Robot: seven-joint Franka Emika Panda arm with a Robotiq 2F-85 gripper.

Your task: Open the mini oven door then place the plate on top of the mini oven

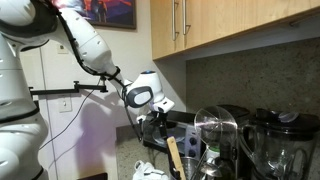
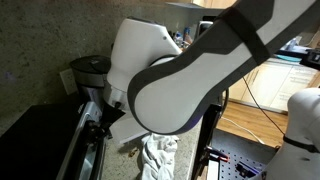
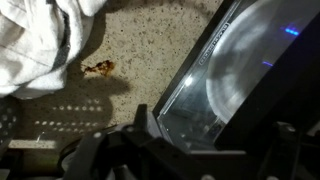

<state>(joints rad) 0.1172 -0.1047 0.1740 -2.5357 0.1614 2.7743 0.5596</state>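
One dark-glass, silver-edged mini oven door [image 3: 250, 70] fills the wrist view's right side; the black gripper [image 3: 200, 142] at bottom centre stands spread apart.

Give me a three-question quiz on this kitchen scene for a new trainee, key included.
1. True or false: in the wrist view, a white cloth lies on the speckled countertop, apart from the mini oven door.
2. Which of these stands on the counter in an exterior view?
A) a clear-jarred blender
B) a kettle
C) a stack of bowls
3. Fill in: the casing of the robot arm is mostly ____ in colour.

Key: 1 true; 2 A; 3 white.
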